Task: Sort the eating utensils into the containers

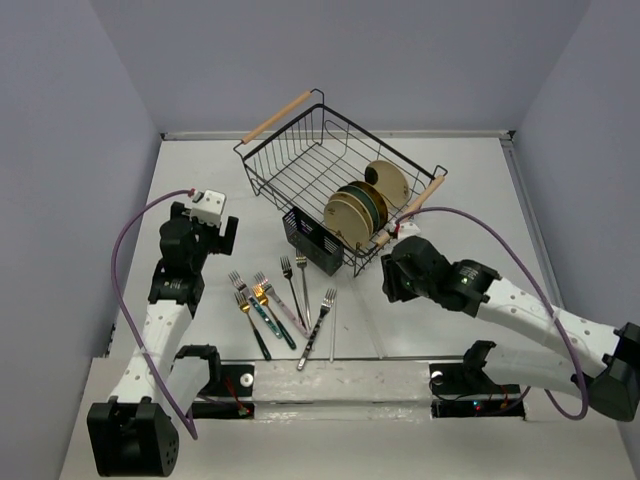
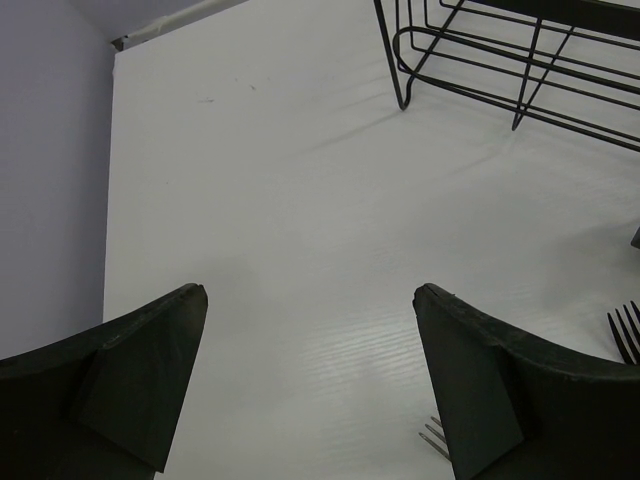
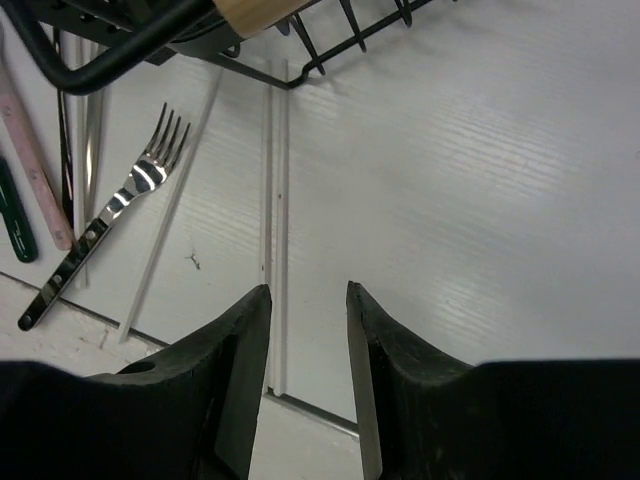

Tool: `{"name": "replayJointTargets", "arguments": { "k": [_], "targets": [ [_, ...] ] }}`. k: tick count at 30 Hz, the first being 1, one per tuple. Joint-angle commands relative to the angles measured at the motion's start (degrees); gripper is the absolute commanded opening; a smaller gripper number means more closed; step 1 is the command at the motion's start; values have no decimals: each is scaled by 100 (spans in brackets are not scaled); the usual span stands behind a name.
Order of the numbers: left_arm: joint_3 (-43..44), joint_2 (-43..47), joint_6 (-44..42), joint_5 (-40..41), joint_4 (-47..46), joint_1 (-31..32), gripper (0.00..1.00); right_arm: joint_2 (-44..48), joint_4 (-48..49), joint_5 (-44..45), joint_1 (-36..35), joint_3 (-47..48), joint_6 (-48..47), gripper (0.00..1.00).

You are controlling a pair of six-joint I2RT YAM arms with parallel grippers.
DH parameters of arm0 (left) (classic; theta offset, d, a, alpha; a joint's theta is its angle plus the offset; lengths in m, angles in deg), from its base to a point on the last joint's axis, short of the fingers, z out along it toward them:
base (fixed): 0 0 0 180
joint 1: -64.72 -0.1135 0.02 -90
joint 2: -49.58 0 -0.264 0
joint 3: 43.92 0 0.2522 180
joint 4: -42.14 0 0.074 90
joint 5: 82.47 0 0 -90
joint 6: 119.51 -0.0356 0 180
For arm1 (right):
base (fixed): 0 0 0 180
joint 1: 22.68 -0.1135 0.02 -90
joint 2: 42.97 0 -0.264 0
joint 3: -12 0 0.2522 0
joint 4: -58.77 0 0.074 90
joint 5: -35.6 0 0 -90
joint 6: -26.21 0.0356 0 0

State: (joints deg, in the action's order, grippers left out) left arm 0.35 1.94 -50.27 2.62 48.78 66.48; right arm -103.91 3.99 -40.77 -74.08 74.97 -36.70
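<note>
We see the forks (image 1: 262, 300) fanned out on the white table (image 1: 470, 200), between the two arms and just in front of the black caddy (image 1: 308, 243). None of them is in the caddy. It sits at the near corner of the wire basket (image 1: 290, 165), tight against it as far as we can tell. The plates (image 1: 358, 212) stand on edge inside the basket.

On the left, the left gripper (image 2: 310, 295) hangs above bare table with its jaws spread wide and nothing between them. Fork tines (image 2: 625, 332) just peek in at the right edge of its wrist view, and the basket's wire feet show at the top.

On the right, the right gripper (image 3: 308, 290) is partly open. There is a narrow gap between its two black fingers (image 3: 240, 340) and only table and a pair of thin pale sticks lying on it show through it, so it has hold of nothing. It hovers low over the table, just below the basket's wooden handle (image 3: 262, 10).

Off to that gripper's left lies the dark-handled fork (image 3: 110, 215), flat on the table, silver tines pointing toward the basket and well apart from the fingers. Beyond it, at the edge of the wrist view, we catch a pink handle (image 3: 25, 150) and a teal handle (image 3: 12, 215) lying side by side.
</note>
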Motion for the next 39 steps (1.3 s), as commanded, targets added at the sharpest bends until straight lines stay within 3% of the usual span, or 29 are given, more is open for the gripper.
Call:
{"name": "replayJointTargets", "arguments": {
  "k": [1,5,9,19,30,39],
  "targets": [
    [-88,150,-78,-115,-238,-35,99,391,936,220,-430,-559,306,41],
    [-176,202,-96,-116,-308,-44,99,-82,1271,604,-986,-799,489,42],
    [-264,246,-113,-160,-370,-35,99,-1057,1333,729,-1118,-685,595,43],
    [-352,316,-122,-142,-440,-44,99,-2113,1597,790,-1373,-430,744,40],
    [-405,343,-122,-142,-484,-44,99,-2194,1614,1081,-1426,-614,1237,37],
    [-457,343,-131,-133,-528,-44,99,-1587,1597,1229,-1531,-597,1175,32]
  ]
}}
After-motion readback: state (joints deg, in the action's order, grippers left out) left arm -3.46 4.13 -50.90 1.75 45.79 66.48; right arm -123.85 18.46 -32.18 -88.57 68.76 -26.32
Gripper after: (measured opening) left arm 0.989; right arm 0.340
